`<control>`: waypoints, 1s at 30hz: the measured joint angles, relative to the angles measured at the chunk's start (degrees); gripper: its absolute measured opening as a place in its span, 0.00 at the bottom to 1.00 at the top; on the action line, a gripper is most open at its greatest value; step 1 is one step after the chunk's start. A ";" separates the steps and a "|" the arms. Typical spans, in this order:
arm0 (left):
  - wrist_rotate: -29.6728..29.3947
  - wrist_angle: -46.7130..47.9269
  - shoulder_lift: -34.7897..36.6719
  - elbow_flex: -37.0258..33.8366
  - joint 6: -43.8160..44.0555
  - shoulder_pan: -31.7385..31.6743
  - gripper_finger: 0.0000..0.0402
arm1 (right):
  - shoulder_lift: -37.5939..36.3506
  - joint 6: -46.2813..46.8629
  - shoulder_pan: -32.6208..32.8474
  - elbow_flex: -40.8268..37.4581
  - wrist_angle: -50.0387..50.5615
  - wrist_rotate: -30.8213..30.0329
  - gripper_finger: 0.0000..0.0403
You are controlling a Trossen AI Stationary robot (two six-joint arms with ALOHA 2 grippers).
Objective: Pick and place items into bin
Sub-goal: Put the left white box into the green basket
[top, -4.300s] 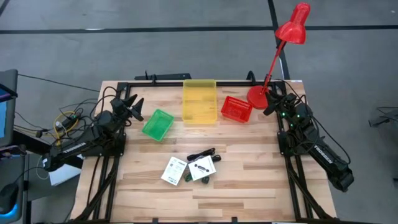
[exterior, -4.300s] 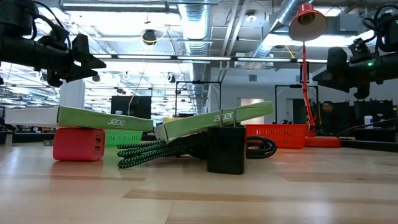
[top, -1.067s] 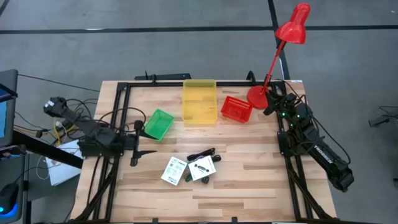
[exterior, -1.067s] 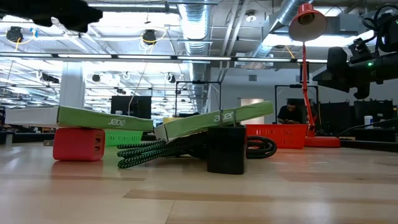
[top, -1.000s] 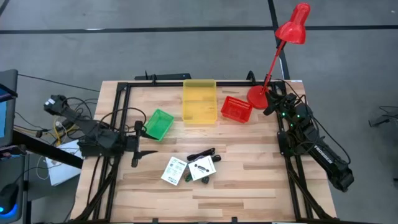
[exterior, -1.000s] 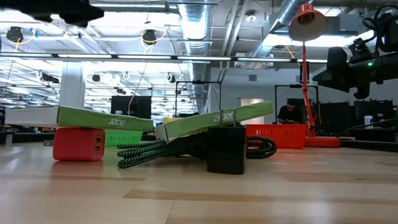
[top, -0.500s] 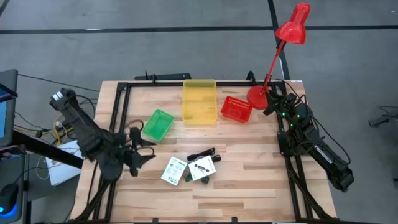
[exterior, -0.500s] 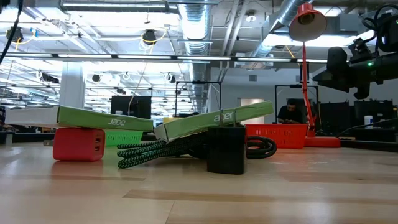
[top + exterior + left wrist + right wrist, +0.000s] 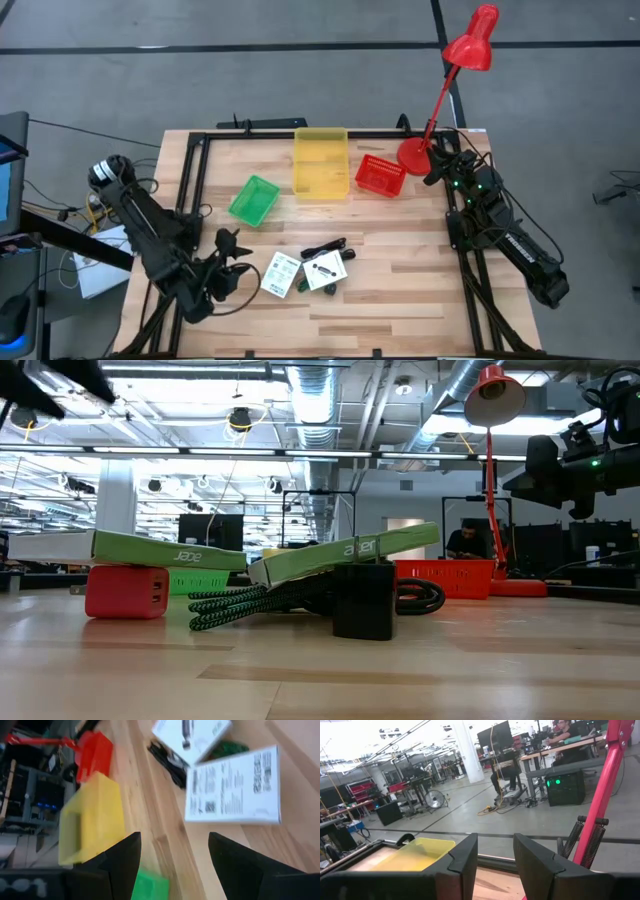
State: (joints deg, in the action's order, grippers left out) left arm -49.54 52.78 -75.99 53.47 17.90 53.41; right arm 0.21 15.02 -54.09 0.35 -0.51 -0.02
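The left gripper (image 9: 232, 262) hangs with its jaws spread wide just at 9 o'clock of the first white packet (image 9: 281, 274); the second packet (image 9: 325, 269), the black cable (image 9: 324, 247) and the small cubes lie close together near the middle of the table (image 9: 400, 290). Because the things touch and overlap, a low approach could push the packet away or catch the cable, and a flat packet may slip. The right gripper (image 9: 437, 165) waits at 2 o'clock, jaws half spread on nothing
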 joint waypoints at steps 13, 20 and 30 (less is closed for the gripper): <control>5.26 2.25 -12.06 0.02 2.69 3.72 0.56 | 0.00 0.01 -0.01 0.01 0.01 -0.01 0.30; 3.92 2.21 -17.30 0.04 0.10 6.59 0.56 | 0.00 0.00 -0.01 -0.01 0.00 0.01 0.30; 2.21 -0.87 -20.82 0.04 0.64 11.03 0.56 | 0.00 0.01 0.01 0.00 0.00 0.01 0.30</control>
State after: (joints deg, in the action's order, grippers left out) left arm -47.33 51.91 -96.81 53.52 18.53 64.45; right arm 0.21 15.03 -54.08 0.34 -0.51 -0.01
